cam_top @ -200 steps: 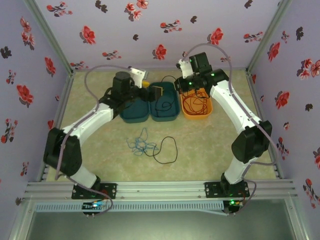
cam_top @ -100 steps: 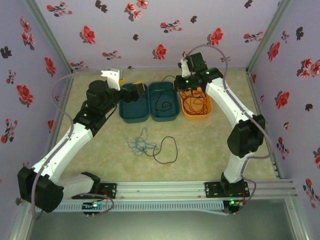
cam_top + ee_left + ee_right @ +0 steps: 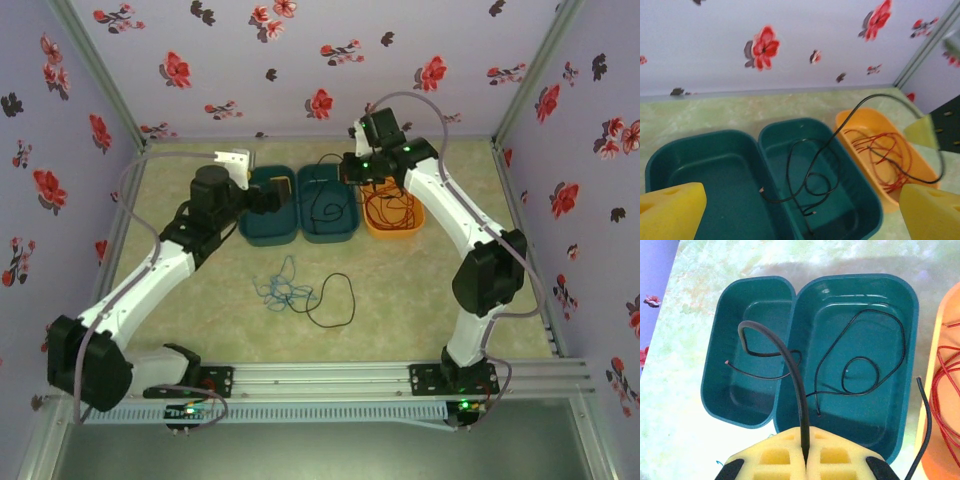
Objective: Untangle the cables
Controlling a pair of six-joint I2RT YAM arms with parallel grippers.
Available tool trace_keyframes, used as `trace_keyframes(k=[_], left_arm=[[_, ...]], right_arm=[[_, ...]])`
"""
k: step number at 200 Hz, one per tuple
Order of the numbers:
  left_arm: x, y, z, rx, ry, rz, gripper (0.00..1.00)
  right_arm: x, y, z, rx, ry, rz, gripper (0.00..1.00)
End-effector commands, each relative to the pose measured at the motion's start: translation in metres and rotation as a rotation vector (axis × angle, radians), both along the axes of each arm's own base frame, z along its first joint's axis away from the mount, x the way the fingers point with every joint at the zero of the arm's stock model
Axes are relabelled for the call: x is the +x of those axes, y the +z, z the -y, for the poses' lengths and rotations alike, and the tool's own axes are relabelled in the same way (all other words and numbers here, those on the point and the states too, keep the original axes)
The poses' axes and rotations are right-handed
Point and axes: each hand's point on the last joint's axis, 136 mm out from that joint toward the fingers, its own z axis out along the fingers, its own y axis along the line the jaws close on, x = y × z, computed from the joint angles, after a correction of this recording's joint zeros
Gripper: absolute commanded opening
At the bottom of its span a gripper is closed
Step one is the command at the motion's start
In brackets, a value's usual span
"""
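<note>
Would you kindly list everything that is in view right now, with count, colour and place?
teal bins: two, teal, side by side, far centre
orange bin: one, orange, right of the teal bins
red cables: count unclear, red, coiled in the orange bin
black cable: count unclear, black, looped in the right teal bin, one end in the left
blue cable: one tangle, blue, on the table before the bins
black loop: one, black, on the table, meeting the blue tangle
table: one, pale green, beneath all
left fingers: two, yellow, open above the left teal bin
right fingers: two, yellow, shut on the black cable above teal bins
</note>
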Motion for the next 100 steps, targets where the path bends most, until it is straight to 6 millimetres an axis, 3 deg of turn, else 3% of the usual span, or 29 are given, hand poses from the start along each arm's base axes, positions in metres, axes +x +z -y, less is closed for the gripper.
trace_keyframes(k=[1, 29, 59, 88, 100], left_arm=[[0.015, -0.018, -0.008, 0.077, 0.054, -0.035, 0.94], [0.038, -0.038, -0.008, 0.11, 0.105, -0.06, 0.73], [0.063, -0.057, 0.001, 0.151, 0.112, -0.094, 0.68], [0.081, -0.072, 0.019, 0.126, 0.081, -0.13, 0.51], [0.09, -0.081, 0.025, 0.12, 0.079, -0.148, 0.49]], right_arm=[[-0.001, 0.032, -0.003, 0.057, -0.015, 0.057, 0.0], [-0.007, 0.038, 0.001, 0.046, -0.026, 0.067, 0.0], [-0.011, 0.047, -0.005, 0.11, -0.019, 0.074, 0.0], [-0.008, 0.053, -0.019, 0.212, -0.015, 0.073, 0.0], [-0.006, 0.053, -0.027, 0.253, -0.006, 0.064, 0.0]])
